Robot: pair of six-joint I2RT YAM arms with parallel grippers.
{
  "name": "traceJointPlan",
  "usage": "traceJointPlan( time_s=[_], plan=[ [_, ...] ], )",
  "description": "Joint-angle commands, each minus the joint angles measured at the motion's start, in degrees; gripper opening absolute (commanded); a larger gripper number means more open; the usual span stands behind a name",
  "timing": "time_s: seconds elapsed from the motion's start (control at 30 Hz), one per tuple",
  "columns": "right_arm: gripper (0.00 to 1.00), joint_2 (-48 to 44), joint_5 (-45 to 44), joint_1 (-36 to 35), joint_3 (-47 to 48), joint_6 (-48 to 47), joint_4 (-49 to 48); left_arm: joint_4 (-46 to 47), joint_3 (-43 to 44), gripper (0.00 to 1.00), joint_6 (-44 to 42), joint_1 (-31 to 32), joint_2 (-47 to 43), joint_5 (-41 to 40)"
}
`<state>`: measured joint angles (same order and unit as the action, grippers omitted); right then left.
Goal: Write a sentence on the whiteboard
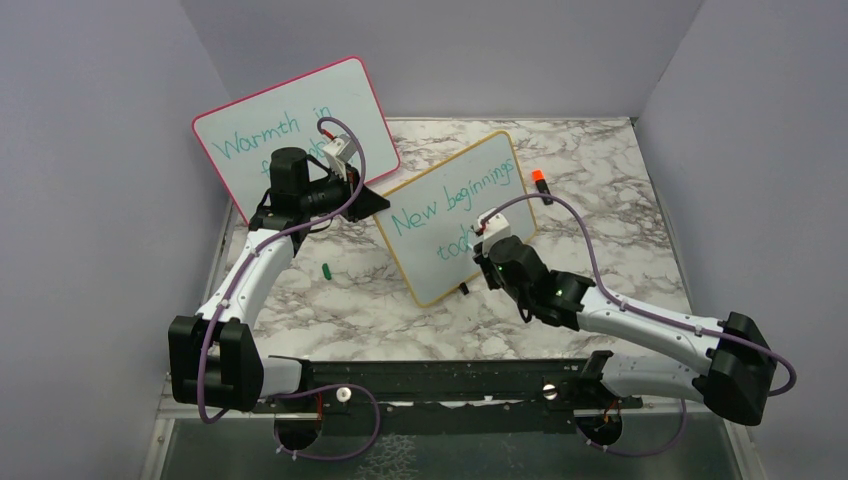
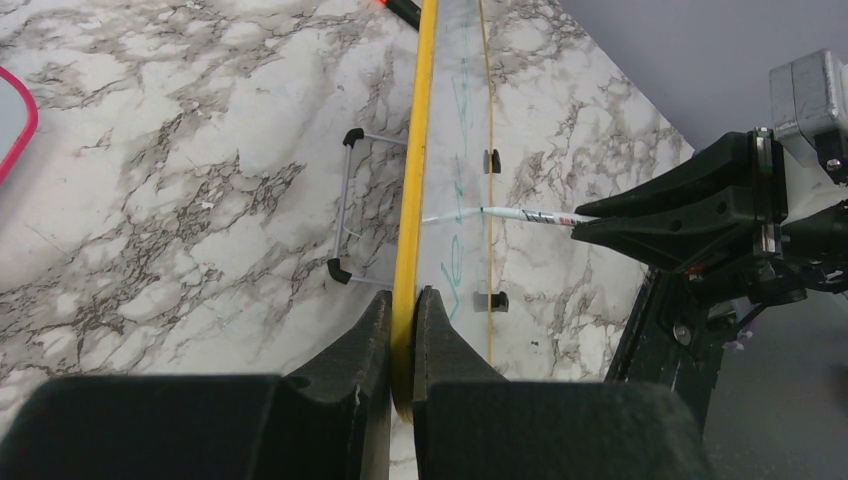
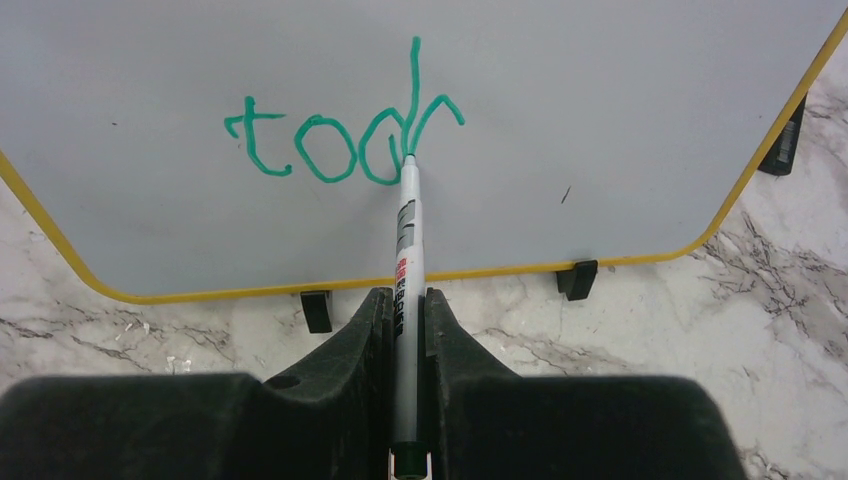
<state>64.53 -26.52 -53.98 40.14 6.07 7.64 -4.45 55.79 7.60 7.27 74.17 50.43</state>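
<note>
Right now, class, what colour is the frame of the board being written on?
Yellow; the frame shows best in the right wrist view.

Soft, even light from overhead fills all three views, with no harsh glare. In the top view the marble desk (image 1: pixel 330 300) is bright and sharp. The arms cast only faint, blurred shadows on it, and the strip below the arm bases is darker. In the right wrist view the whiteboard (image 3: pixel 600 120) reads flat grey. The teal writing (image 3: pixel 250 140) and the marker (image 3: pixel 408 230) are crisp there, while the right claw (image 3: pixel 404 305) is a black mass with almost no detail. In the left wrist view the left claw (image 2: pixel 403 310) is equally dark and slightly soft, and the glossy board face carries a faint reflection of the marker tip.
</note>
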Motion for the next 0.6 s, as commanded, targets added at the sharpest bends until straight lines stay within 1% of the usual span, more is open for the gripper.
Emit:
traceJointPlan(
  time_s=[0.0, 0.3, 0.57],
  plan=[
    [0.0, 0.2, -0.2, 0.1, -1.4, 1.2, 2.8, -2.6, -1.0, 0.0, -4.4, -0.1, 1.6, -6.9],
    [0.0, 0.7, -5.5, 0.1, -1.8, 1.8, 1.6, -2.6, -0.9, 0.0, -4.5, -0.1, 1.6, -6.9],
    [0.0, 0.3, -5.9, 0.2, -1.8, 0.3, -3.3, -2.8, -1.0, 0.0, -4.5, -0.1, 1.5, -6.9]
  ],
)
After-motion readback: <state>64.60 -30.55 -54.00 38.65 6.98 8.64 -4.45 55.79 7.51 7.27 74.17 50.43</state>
